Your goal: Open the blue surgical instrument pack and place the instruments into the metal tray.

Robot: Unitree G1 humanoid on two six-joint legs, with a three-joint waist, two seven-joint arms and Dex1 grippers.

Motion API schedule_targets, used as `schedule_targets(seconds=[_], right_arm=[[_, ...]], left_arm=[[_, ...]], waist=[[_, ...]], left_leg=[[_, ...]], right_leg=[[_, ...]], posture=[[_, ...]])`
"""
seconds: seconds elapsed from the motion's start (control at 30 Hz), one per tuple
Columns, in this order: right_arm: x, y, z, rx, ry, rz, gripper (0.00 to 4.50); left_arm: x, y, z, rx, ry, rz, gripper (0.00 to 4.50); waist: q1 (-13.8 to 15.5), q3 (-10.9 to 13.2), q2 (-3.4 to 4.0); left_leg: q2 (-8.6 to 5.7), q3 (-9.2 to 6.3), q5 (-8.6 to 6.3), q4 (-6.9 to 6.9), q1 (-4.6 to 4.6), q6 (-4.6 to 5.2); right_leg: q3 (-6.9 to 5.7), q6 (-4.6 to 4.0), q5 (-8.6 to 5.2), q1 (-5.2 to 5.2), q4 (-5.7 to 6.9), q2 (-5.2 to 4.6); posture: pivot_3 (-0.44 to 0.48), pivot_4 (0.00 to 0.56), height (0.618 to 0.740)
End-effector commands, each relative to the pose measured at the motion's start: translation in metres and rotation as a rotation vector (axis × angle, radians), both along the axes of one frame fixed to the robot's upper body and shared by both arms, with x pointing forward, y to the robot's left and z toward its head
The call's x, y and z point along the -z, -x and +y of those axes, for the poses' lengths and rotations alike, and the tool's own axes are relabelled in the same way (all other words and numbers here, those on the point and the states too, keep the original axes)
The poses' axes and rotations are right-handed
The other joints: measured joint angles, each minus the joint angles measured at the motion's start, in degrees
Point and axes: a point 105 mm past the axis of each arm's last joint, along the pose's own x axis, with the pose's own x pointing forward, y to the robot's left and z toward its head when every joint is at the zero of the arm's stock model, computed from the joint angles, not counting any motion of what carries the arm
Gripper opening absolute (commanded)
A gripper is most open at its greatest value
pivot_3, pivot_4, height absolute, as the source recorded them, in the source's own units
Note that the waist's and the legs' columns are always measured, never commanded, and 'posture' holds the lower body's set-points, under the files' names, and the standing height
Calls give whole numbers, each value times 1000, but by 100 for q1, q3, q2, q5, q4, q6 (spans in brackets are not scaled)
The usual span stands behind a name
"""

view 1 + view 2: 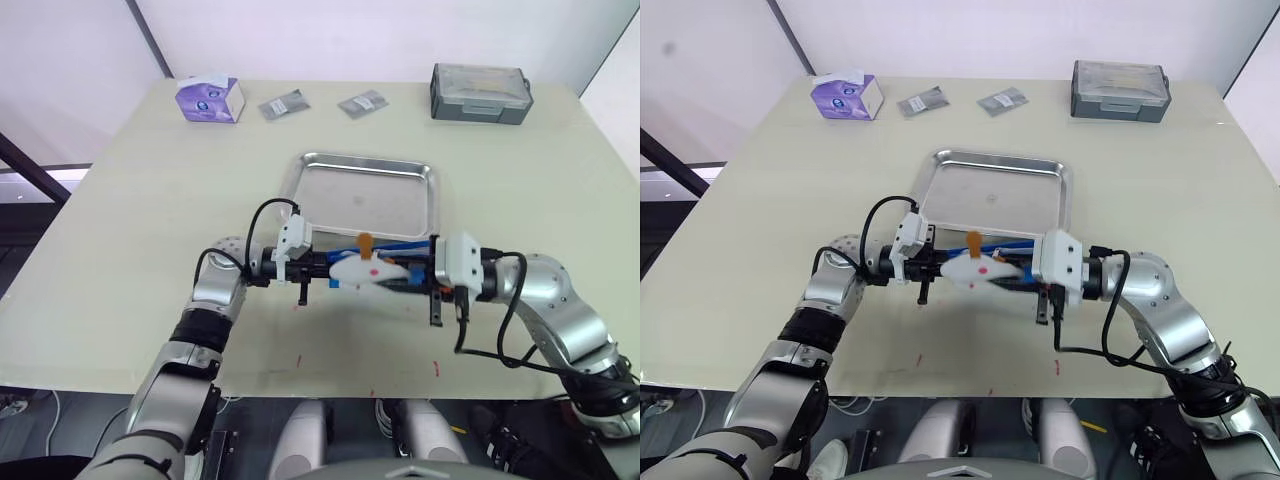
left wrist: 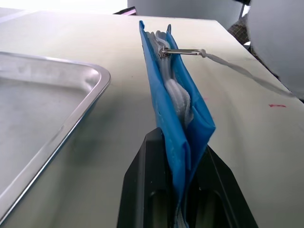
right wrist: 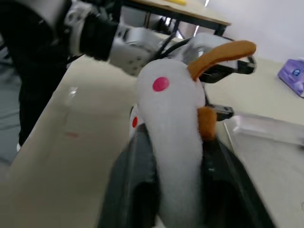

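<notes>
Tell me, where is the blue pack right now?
The blue pack is held up between both grippers, just in front of the metal tray near the table's middle.

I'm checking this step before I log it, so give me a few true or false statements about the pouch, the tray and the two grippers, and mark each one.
1. The left gripper is shut on the blue surgical instrument pack. True.
2. The metal tray holds several instruments. False: no instruments lie in it.
3. The right gripper is shut on a white plush charm with pink dots. True.
4. The pack lies flat inside the tray. False: it is held between the grippers, in front of the tray.
5. A purple tissue box stands at the table's far left. True.
</notes>
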Motion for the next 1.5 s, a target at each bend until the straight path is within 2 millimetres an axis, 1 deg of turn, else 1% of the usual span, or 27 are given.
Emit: schedule_targets(seconds=[0.03,0.07,0.1,0.17,0.3,0.43,0.5,0.6,0.67,0.73,0.83,0.93,1.07,1.2,1.27,1.33,1.37,1.4,1.5], right_arm=[[-16,9,3,-44,-21,-94,3207],[-17,9,2,-45,-22,-105,3327],[-19,10,1,-45,-22,-114,3914],[-21,11,-1,-44,-23,-128,4410],[-29,10,-9,-12,-55,-140,4410],[-31,-8,-34,127,-120,-30,4410],[-26,-16,-49,191,-136,90,4410],[-22,-17,-59,208,-124,184,4410],[-19,-23,-66,217,-119,244,4410],[-8,-33,-74,242,-88,293,4410],[6,-44,-79,266,-60,311,4410],[15,-52,-81,280,-54,344,4410],[32,-53,-79,250,1,388,4410],[39,-55,-72,224,-7,398,4410],[40,-55,-70,216,-11,401,3926],[41,-55,-68,208,-11,403,3296],[42,-54,-67,206,-11,404,2823],[42,-54,-66,202,-26,415,2233],[43,-52,-66,198,-28,417,809]], left_arm=[[2,-1,3,6,-34,-7,0],[3,-1,4,6,-35,-6,0],[3,-1,5,5,-35,-4,0],[4,-1,6,7,-38,-2,0],[4,0,6,14,-36,0,0],[4,1,7,27,-27,0,0],[6,3,8,39,-47,-12,0],[11,5,10,61,-85,-30,0],[8,7,8,82,-67,-28,0],[5,9,7,109,-51,-25,0],[3,9,7,117,-43,-26,0],[1,7,8,111,-38,-32,0],[-1,7,7,109,-32,-36,0],[-1,8,8,104,-33,-36,0],[-1,8,8,103,-33,-37,0],[-1,9,8,102,-32,-37,0],[-1,9,8,102,-31,-37,0],[-1,9,8,101,-29,-37,0],[-3,9,7,101,-22,-35,0]], waist=[[9,0,-1],[9,0,-1],[12,0,-1],[11,0,-1],[9,0,-1],[15,0,-1],[16,0,-1],[10,0,-1],[4,0,-1],[7,0,-1],[21,1,-1],[21,1,-1],[19,1,-1],[15,1,-1],[16,1,0],[17,1,-1],[17,1,0],[17,1,0],[14,1,0]], left_leg=[[-1,0,0,0,-2,0],[-1,0,0,0,-3,-1],[-1,0,0,0,-3,-1],[-1,-1,1,0,-3,-2],[-1,-1,1,0,-3,-1],[-1,-2,1,0,-3,-1],[-1,-2,1,0,-3,-1],[0,-2,0,-1,-3,0],[0,-1,0,-1,-3,0],[1,0,0,-1,-2,1],[-1,0,0,-1,-3,1],[-2,1,0,-1,-4,0],[-2,1,0,0,-4,0],[-2,0,0,0,-4,0],[-1,0,0,0,-4,-1],[-1,-1,1,0,-4,-2],[-1,-1,1,0,-4,-2],[-1,-1,1,0,-4,-2],[-1,-1,1,0,-4,-2]], right_leg=[[0,0,0,0,-1,-1],[0,0,0,0,-4,-2],[0,0,0,0,-4,-2],[0,0,0,0,-3,-3],[0,0,0,0,-3,-2],[-1,0,0,1,-3,-2],[0,0,0,1,-3,-3],[1,-1,0,1,-3,-2],[1,-1,0,1,-2,-1],[1,-1,0,1,-2,0],[0,-1,0,1,-4,-1],[0,0,0,1,-4,-2],[0,0,0,1,-3,-3],[0,0,0,0,-3,-2],[0,0,0,0,-2,-3],[0,0,0,0,-2,-3],[0,0,0,0,-3,-3],[-1,0,0,0,-2,-3],[0,0,0,0,-2,-2]], posture=[[0,150,738],[0,150,738],[0,150,738],[0,150,738],[0,150,738],[0,150,738],[0,150,738],[0,150,738],[0,150,738],[0,150,738],[0,150,738],[0,150,738],[0,150,738],[0,150,738],[0,150,738],[0,150,738],[0,150,738],[0,150,738],[0,150,738]])
